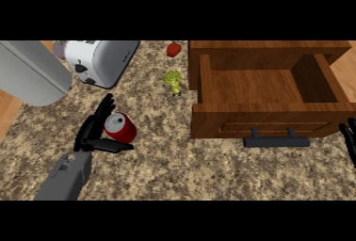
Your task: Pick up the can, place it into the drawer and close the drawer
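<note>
The left hand (94, 129) is open beside the red can (120, 127) on the granite counter (181, 169), not yet gripping (close squarely before lifting). One drawer (268, 87) stands open; one toaster (104, 59). The right hand (348, 139) rests open at the right edge.

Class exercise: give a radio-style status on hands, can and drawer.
Left hand open beside the can, not gripping. Right hand resting at right edge. Drawer open. Nothing between can and drawer.

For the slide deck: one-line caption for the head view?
Left hand open beside the red can on the counter; wooden drawer stands open.
</note>
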{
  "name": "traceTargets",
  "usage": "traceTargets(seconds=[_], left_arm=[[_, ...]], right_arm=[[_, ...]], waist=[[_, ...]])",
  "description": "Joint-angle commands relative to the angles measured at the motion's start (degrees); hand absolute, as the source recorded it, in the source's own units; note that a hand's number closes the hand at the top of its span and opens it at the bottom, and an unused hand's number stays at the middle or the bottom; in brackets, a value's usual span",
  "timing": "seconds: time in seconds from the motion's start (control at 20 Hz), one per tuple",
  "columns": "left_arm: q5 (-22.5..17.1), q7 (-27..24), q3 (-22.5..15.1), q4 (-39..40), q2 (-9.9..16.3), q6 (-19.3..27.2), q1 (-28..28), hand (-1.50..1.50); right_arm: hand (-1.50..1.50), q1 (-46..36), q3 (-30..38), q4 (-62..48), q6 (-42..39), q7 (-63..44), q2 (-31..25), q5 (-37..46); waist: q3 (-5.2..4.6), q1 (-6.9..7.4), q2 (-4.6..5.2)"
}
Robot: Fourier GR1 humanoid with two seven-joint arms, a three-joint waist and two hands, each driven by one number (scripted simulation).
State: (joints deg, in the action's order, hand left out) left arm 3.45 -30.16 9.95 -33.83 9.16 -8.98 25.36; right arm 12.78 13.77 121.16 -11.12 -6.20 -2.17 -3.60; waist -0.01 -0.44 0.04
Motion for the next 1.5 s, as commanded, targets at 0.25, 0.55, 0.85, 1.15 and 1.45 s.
traceTargets(seconds=[0.25,0.55,0.85,1.15,1.45], left_arm=[[-0.49,0.59,-0.17,3.55,-1.43,-0.12,4.92,-1.5],[0.46,-5.34,-0.25,8.71,-1.02,-1.03,5.69,-1.5],[-0.89,-2.75,-1.59,2.97,-4.96,-0.92,3.58,1.5],[-2.09,1.48,-3.43,-4.79,-7.14,-2.38,2.48,1.5],[-5.54,4.38,-0.11,-11.11,-5.36,0.74,-1.85,1.5]], right_arm=[[-1.5,4.03,-1.04,3.89,-1.42,0.03,2.06,0.21],[-1.5,1.97,0.39,-0.12,-2.13,2.43,1.75,0.45],[-1.5,1.9,2.64,0.76,-3.04,1.25,0.88,-3.2],[-1.5,2.78,0.61,3.32,-0.34,-0.52,0.9,-1.93],[-1.5,5.11,-3.13,4.81,1.72,1.61,2.14,0.77]], waist=[[-0.01,-0.08,-0.01],[-0.01,-0.15,0.07],[0.01,0.18,-0.06],[0.03,0.45,-0.17],[0.04,1.0,-0.29]])
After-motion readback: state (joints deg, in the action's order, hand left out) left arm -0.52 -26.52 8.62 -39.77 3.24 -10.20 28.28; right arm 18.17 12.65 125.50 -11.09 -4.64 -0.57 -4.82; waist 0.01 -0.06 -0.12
